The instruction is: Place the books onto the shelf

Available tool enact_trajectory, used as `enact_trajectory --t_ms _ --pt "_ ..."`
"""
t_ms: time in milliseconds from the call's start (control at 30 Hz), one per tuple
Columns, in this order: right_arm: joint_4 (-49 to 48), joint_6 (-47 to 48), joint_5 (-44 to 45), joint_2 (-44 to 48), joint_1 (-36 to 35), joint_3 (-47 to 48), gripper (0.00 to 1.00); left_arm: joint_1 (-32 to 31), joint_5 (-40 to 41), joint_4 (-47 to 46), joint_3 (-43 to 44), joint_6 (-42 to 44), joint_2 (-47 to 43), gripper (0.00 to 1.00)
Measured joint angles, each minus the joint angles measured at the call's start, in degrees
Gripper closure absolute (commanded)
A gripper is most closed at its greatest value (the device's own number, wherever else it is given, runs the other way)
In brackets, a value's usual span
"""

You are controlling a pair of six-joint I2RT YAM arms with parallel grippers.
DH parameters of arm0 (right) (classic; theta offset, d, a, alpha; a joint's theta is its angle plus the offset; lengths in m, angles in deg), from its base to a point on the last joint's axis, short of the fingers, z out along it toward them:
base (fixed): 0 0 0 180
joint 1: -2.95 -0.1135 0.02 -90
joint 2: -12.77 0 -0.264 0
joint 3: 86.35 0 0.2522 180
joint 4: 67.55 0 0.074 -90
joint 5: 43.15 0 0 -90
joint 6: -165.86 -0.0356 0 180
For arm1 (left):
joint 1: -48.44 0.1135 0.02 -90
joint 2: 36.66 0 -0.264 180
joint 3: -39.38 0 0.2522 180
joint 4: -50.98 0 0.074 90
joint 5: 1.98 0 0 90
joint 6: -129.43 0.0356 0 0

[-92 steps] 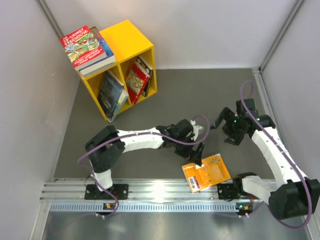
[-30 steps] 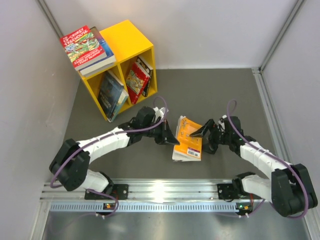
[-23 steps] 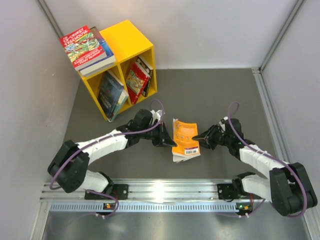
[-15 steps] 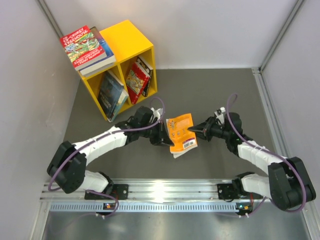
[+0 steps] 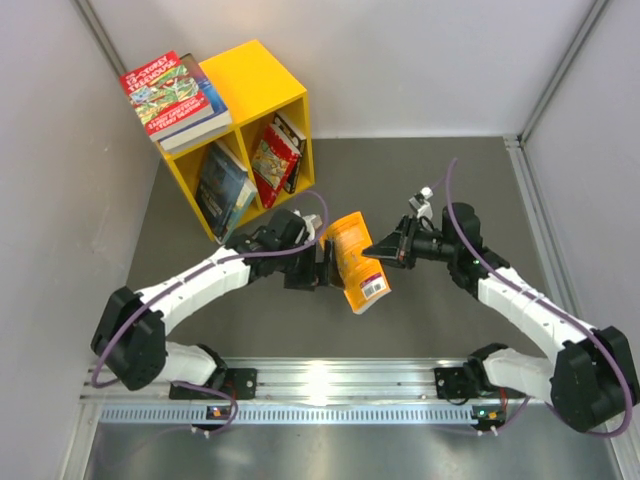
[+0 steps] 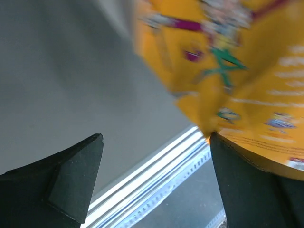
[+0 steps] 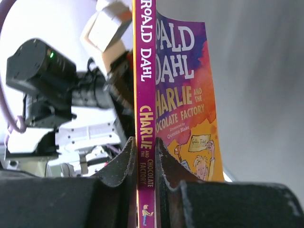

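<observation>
Raised from flat on the tabletop [image 5: 420, 170], the orange book [image 5: 355, 262] now stands upright, its spine clamped in the right gripper [image 5: 378, 250]. The left gripper [image 5: 324, 266] stands wide open beside the cover.

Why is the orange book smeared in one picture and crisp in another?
Left wrist view: the orange book is smeared, print unreadable, probably too close or moving. Right wrist view: its spine title reads sharply in the right claw. Top view: glare on the metal rail.

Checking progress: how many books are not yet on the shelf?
1: the orange book, pinched in the right gripper. The others are in or on the yellow shelf; some may be hidden.
</observation>
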Motion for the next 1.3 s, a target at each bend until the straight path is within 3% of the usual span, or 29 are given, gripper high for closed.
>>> enact_trajectory --t_ms 133,267,433,533,700,1133,1300 --pt "4.26 1.07 -0.63 3.02 -0.39 0.0 1.0 0.7 4.42 0.83 -3.37 -0.26 -3.65 0.02" --pt "3.63 -2.73 -1.92 4.07 -0.39 1.05 1.0 2.86 7.32 -1.25 -9.07 -3.82 -13.44 0.02" --pt "-4.98 -13.16 -3.67 4.09 -0.39 3.17 1.0 9.03 7.21 -13.35 -17.68 -13.6 -30.51 0.02" --pt "-10.36 -18.23 -3.98 4.09 -0.37 4.98 1.0 10.97 6.78 -20.41 -20.02 -18.97 -35.91 0.02" --pt "-11.32 -20.24 -4.33 4.07 -0.37 8.15 1.0 11.13 5.55 -26.84 -20.15 -24.02 -38.14 0.02" --pt "-9.16 -20.55 -3.61 1.62 0.37 9.66 1.0 11.13 11.02 -27.06 -17.55 -27.5 -47.36 0.02" --pt "-5.22 -18.49 -3.28 0.11 0.37 12.63 1.0 11.13 9.46 -26.75 -14.03 -26.25 -43.52 0.01"
